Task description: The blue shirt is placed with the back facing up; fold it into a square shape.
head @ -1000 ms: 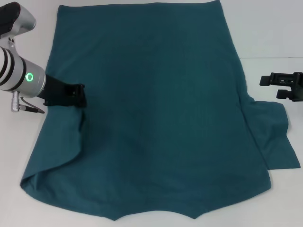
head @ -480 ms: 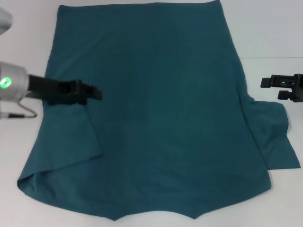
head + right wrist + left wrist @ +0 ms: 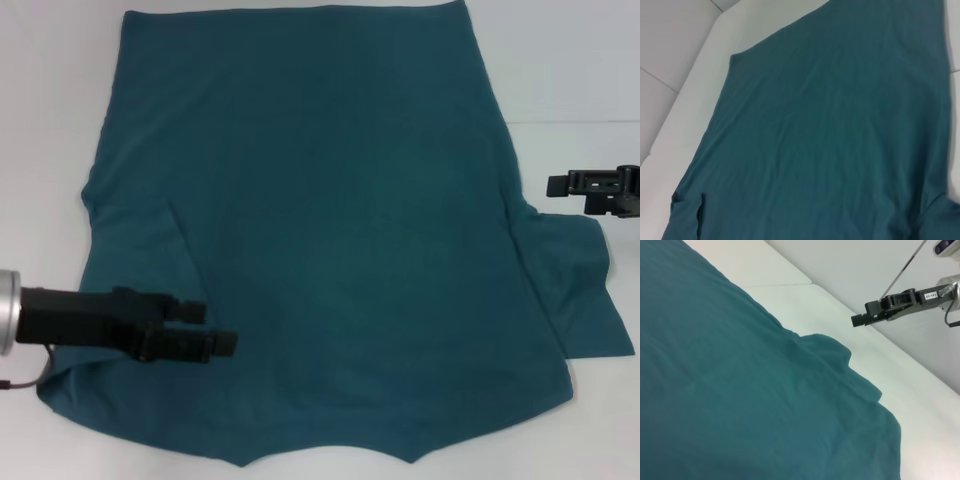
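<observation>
White table (image 3: 60,120) lies bare either side of the blue shirt (image 3: 330,220) — open passage there.

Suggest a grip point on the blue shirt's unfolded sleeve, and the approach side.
Probably the outer hem of the blue shirt sleeve on the robot's right. It lies flat, spread past the body onto the table, so its edge is free. Come from the right, where the right pincer hovers.

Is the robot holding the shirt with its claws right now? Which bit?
Nothing is held. The left gripper is open over the blue shirt near its folded-in left sleeve; the right gripper waits beside the shirt's right edge.
</observation>
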You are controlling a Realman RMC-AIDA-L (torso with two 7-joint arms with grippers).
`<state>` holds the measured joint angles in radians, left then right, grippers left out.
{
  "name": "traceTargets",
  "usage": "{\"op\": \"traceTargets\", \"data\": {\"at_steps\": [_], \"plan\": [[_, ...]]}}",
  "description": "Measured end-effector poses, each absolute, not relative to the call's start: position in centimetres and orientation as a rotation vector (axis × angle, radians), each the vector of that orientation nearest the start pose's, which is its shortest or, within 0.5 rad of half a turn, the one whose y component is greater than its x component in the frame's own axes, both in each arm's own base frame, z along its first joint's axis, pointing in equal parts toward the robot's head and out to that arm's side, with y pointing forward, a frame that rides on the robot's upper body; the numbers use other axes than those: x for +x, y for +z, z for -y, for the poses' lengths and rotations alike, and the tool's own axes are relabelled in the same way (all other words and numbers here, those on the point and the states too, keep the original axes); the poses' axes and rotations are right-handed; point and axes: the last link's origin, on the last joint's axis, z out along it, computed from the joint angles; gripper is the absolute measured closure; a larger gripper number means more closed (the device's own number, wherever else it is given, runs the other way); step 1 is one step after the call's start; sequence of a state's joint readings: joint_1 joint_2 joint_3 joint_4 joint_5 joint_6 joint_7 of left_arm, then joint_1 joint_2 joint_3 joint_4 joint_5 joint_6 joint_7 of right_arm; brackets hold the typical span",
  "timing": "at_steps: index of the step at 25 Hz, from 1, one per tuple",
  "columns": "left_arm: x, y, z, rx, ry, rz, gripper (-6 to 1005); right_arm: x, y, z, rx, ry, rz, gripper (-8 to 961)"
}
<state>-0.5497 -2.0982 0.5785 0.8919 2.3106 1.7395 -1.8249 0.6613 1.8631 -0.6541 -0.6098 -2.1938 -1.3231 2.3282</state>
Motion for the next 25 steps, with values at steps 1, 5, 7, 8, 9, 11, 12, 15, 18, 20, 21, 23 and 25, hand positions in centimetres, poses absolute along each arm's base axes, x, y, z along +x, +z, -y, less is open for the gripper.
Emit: {"op": "traceTargets", "data": {"at_steps": [1,5,7,8,9,11,12,15,18,20,21,23,25], "plan": [[-26.5,2.5,-31.9,-2.77,-0.452,1.095,169,29.5,8.6,-40.0,-2.138,0.491,-1.637,9],[-26.5,2.1,-32.0,-2.743,-0.473,1.125,172,29.7,9.0,-39.2,-2.202,0.413,-1.637,9],[-26.5,2.0,-32.3,-2.71,-0.485,1.16,173,30.1,9.5,-38.6,-2.2,0.371,-1.662,9],[-26.5,1.9,-32.4,-2.692,-0.49,1.176,174,30.5,9.9,-38.2,-2.186,0.351,-1.687,9],[-26.6,1.9,-32.6,-2.68,-0.493,1.183,175,30.9,10.3,-37.8,-2.162,0.335,-1.71,9],[-26.6,1.7,-32.7,-2.667,-0.498,1.19,175,31.9,11.4,-37.2,-2.092,0.321,-1.759,9],[-26.6,1.7,-32.7,-2.663,-0.499,1.191,175,32.4,12.0,-36.9,-2.056,0.325,-1.77,9],[-26.5,1.4,-32.9,-2.648,-0.505,1.191,175,33.5,12.9,-36.4,-1.991,0.364,-1.785,8],[-26.5,1.2,-33.1,-2.633,-0.506,1.191,175,34.1,12.6,-36.2,-1.98,0.388,-1.769,8],[-26.4,1.2,-33.2,-2.629,-0.507,1.189,175,34.4,12.0,-36.3,-1.969,0.395,-1.761,8],[-26.4,1.1,-33.3,-2.626,-0.507,1.185,175,34.5,11.6,-36.4,-1.961,0.396,-1.761,8],[-26.3,1.1,-33.4,-2.626,-0.508,1.185,175,34.8,11.0,-36.6,-1.943,0.396,-1.765,8],[-26.3,1.1,-33.4,-2.625,-0.509,1.185,175,35.1,10.5,-36.9,-1.916,0.397,-1.769,8]]}}
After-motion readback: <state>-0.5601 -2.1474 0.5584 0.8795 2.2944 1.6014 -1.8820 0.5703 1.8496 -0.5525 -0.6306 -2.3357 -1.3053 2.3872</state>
